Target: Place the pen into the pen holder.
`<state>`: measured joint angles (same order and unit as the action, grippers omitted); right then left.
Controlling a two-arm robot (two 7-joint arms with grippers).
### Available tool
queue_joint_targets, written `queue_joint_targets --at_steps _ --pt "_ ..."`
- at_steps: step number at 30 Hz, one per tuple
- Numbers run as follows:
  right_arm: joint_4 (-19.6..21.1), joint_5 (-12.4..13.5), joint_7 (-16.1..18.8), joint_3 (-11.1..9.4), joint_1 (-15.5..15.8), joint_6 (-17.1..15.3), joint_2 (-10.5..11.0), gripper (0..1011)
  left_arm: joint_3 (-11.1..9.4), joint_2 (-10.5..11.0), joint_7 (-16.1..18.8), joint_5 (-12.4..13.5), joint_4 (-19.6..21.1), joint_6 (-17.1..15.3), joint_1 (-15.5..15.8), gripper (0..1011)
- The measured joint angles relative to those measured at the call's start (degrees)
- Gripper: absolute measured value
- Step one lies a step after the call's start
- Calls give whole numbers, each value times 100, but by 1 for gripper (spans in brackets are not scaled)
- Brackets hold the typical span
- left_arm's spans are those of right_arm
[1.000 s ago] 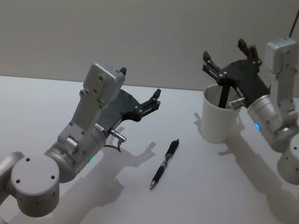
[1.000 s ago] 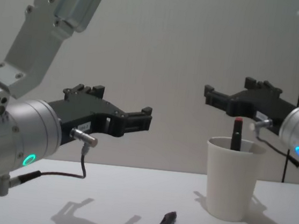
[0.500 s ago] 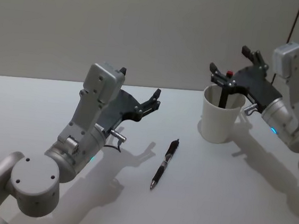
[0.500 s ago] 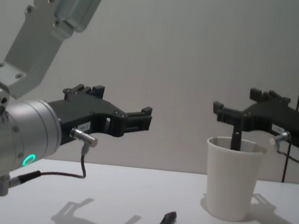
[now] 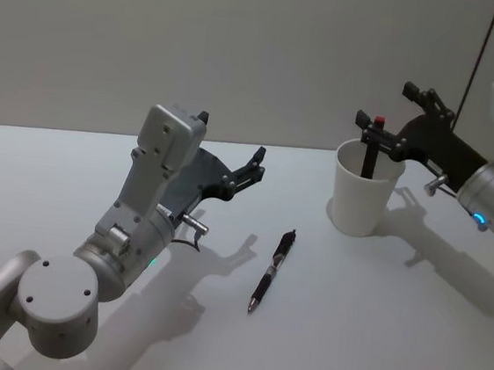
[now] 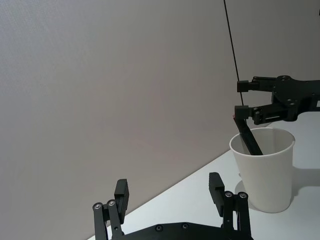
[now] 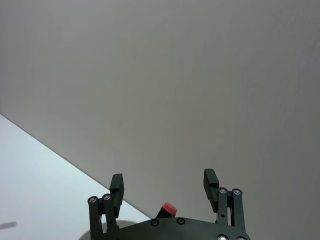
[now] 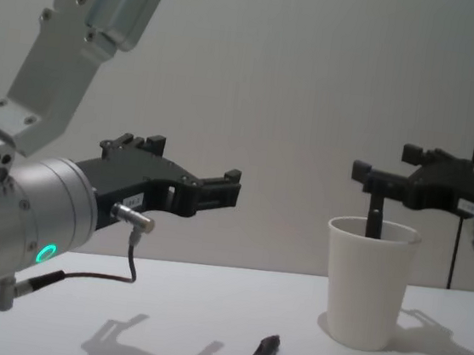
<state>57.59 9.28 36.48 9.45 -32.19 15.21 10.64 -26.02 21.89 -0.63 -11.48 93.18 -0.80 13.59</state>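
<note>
On the robot's left, the left gripper (image 6: 169, 185) hangs above the white table (image 5: 62, 174), its two black fingers spread apart and gripping nothing, well apart from either pen. Toward the middle, a black pen (image 5: 271, 271) lies flat on the table, its pointed tip toward the robot and its other end angled away toward the cup; it touches neither gripper. Farther right and farther back stands the pen holder (image 5: 362, 201), a plain white paper cup, upright on the table. A dark pen with a red end (image 5: 370, 158) stands inside it, leaning on the rim, with the red end poking out above. On the right, the right gripper (image 7: 163, 179) hovers level with that red end, just above the cup's rim, its fingers wide apart and clasping nothing. The red end sits just beside one finger; whether the two touch cannot be told.
</note>
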Motion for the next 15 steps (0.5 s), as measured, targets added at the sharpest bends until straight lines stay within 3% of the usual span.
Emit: queue_joint_targets --at_steps 15 --pt "-604 1381 1502 -364 -188 166 175 1002 0 0 0 0 0 0 0 1001"
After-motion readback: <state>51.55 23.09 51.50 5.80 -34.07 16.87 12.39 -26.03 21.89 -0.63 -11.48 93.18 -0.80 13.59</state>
